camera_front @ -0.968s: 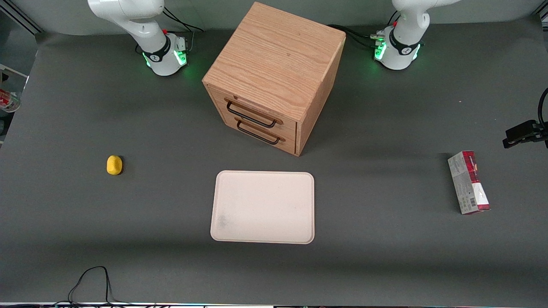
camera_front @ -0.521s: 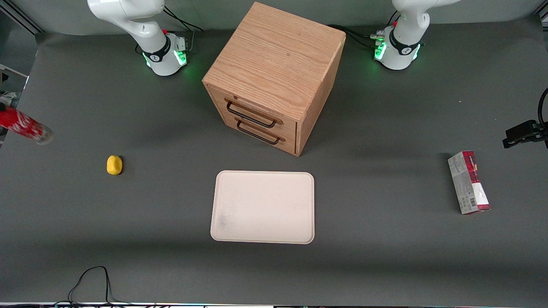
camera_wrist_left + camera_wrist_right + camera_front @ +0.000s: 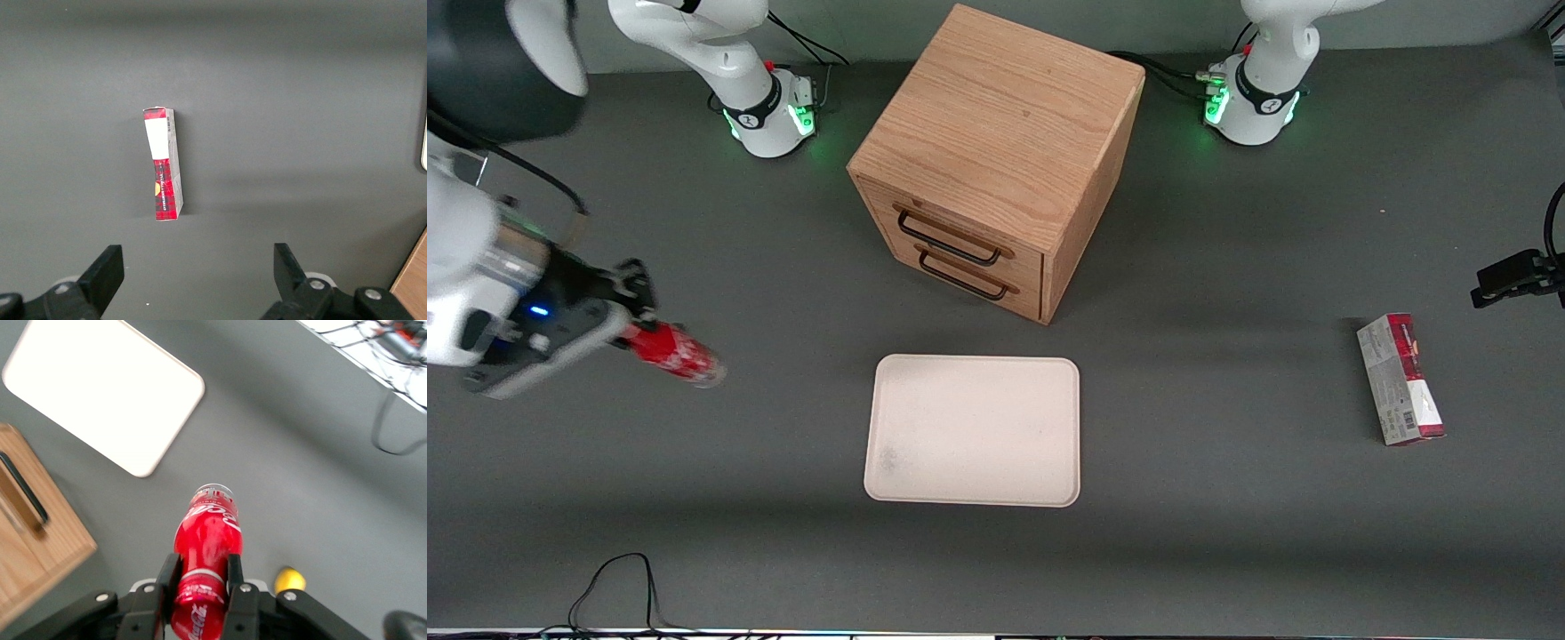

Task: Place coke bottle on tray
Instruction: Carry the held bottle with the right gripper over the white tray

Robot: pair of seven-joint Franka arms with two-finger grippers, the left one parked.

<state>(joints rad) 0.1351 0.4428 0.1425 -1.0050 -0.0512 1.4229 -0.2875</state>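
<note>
Since half a second ago the gripper [image 3: 633, 327] has swung in from the working arm's table edge toward the middle, carrying the slim red coke bottle with white script logo [image 3: 671, 353] above the dark grey table [image 3: 1227, 498]. Fingers [image 3: 235, 577] pinch the bottle's upper part; clear base points at the flat cream-white rectangular tray [image 3: 973, 430]. Bottle is in the air, well short of the tray. Small yellow lump [image 3: 289, 579] lies on the table below the gripper. Wooden two-drawer cabinet [image 3: 996, 160] stands farther from the camera than the tray.
</note>
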